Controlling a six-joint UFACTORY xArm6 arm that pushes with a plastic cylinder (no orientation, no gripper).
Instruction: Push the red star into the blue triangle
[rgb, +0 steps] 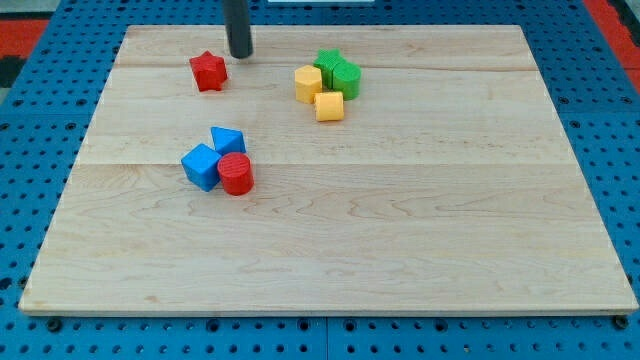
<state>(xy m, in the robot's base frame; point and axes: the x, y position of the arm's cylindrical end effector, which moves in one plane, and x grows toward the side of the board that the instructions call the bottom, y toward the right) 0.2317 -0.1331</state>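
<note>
The red star (208, 71) lies near the top left of the wooden board. The blue triangle (227, 140) lies below it, toward the board's middle left, touching a blue cube (201, 166) and a red cylinder (236, 173). My tip (240, 54) is moving just to the upper right of the red star, a small gap away from it. The rod runs up out of the view's top.
A cluster at the top centre holds a yellow hexagon-like block (307, 83), a yellow cube (329, 106), a green star-like block (327, 64) and a green cylinder (345, 78). The wooden board (400, 220) lies on a blue pegboard.
</note>
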